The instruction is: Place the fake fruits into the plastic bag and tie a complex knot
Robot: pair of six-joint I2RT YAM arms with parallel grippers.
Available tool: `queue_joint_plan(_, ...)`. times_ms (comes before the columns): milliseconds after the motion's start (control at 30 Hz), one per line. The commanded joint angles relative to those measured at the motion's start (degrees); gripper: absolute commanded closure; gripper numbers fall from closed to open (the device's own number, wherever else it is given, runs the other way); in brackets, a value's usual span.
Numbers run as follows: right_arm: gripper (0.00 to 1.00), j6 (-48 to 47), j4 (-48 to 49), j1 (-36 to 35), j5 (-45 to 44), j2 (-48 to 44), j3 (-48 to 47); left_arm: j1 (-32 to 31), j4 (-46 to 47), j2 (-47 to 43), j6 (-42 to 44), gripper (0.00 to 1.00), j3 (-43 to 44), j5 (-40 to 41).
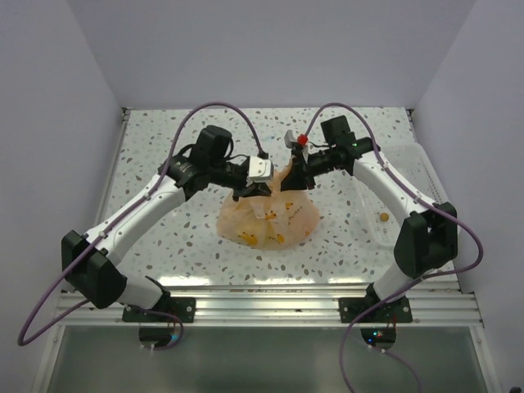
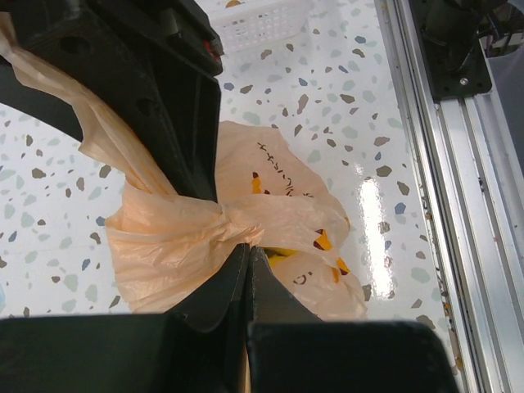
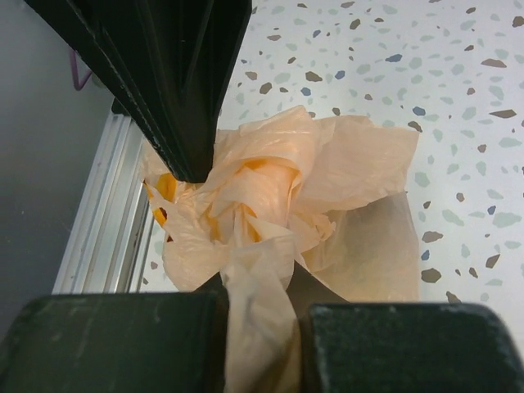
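Observation:
The peach-orange plastic bag [image 1: 270,219] lies on the speckled table between both arms, its top gathered into a twisted bunch [image 2: 223,218]. Yellow fake fruits [image 1: 255,238] show through its skin, also in the left wrist view [image 2: 285,252]. My left gripper [image 1: 247,194] is shut at the bag's neck with a sliver of bag plastic between its jaws [image 2: 248,250]. My right gripper [image 1: 288,182] is shut on a band of the bag's handle [image 3: 258,286] that rises from the crumpled bunch [image 3: 250,188]. The two grippers are close together above the bag's far side.
A white plastic tray [image 1: 413,176] stands at the right edge of the table with a small orange piece [image 1: 382,217] in it; its ribbed wall shows in the left wrist view [image 2: 262,20]. The aluminium rail [image 1: 262,307] runs along the near edge.

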State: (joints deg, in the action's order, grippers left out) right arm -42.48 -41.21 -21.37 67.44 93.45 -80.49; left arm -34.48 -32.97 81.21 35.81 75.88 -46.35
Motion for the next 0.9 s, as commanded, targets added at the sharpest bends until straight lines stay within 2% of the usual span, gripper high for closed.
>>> queue_joint_plan(0, 0.97, 1.25, -0.10, -0.34, 1.82, -0.20, -1.07, 0.29, -3.32, 0.52, 3.46, 1.00, 1.46, -3.30)
queue_joint_plan(200, 1.00, 4.85, 1.22, -0.34, 3.92, -0.02, -2.30, -0.67, -5.53, 2.55, 4.79, 1.00, 1.38, -3.40)
queue_joint_plan(333, 1.00, 6.01, 0.53, -0.34, 6.38, -0.20, -2.74, -1.73, 0.78, 2.64, 1.64, 1.00, -1.08, 0.72)
queue_joint_plan(467, 1.00, 0.74, -5.62, -0.26, 7.00, -0.11, -3.88, -2.08, 9.58, 1.67, -3.81, 1.00, -4.50, 10.11)
queue_joint_plan(567, 1.00, -10.81, -15.71, -0.26, 7.18, 1.29, -5.99, -2.08, 14.15, 0.79, -4.61, 1.00, -5.82, 16.09)
queue_joint_plan(667, 1.00, -18.06, -26.61, -0.26, 7.70, 2.96, -8.80, -2.00, 16.18, 0.97, -5.23, 1.00, -5.92, 20.40)
queue_joint_plan(767, 1.00, -31.47, -38.39, -0.17, 7.36, 5.95, -12.67, -2.00, 17.59, 0.71, -6.10, 1.00, -6.00, 21.56)
queue_joint_plan(867, 1.00, -40.01, -49.03, -0.17, 7.53, 9.90, -16.97, -2.00, 17.59, -0.43, -6.54, 1.00, -6.53, 19.29)
